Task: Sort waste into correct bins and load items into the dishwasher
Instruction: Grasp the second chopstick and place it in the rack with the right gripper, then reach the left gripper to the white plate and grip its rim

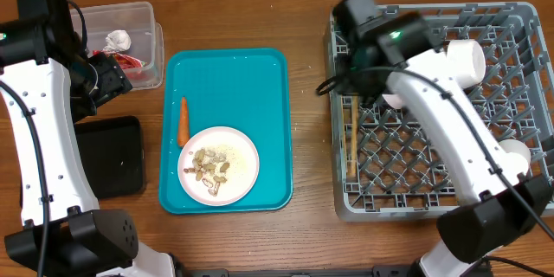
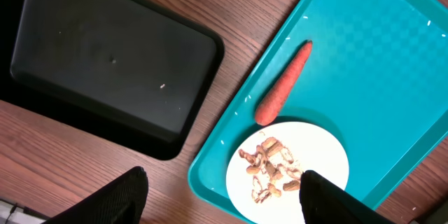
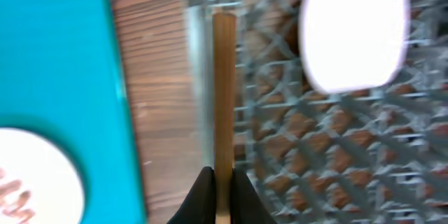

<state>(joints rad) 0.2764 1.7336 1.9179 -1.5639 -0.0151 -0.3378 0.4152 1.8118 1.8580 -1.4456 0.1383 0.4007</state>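
My right gripper point(image 3: 223, 182) is shut on the thin wooden chopsticks point(image 3: 224, 77), which run along the left side of the grey dish rack point(image 1: 485, 117); in the overhead view the chopsticks point(image 1: 352, 138) lie just inside its left wall. A white cup point(image 1: 463, 59) and another white dish point(image 1: 515, 154) sit in the rack. My left gripper point(image 2: 224, 197) hangs open and empty above the teal tray's edge, near the white plate point(image 2: 329, 154) of peanut shells point(image 2: 269, 171). The carrot point(image 2: 283, 84) lies beside the plate. A paper ball point(image 1: 117, 40) and a red wrapper point(image 1: 132, 59) are in the clear tub point(image 1: 151, 26).
The black tray point(image 2: 105, 56) lies on the wooden table left of the teal tray point(image 1: 251, 86), and a few crumbs lie on it. The right arm's white links stretch across the rack's middle. The right wrist view is blurred.
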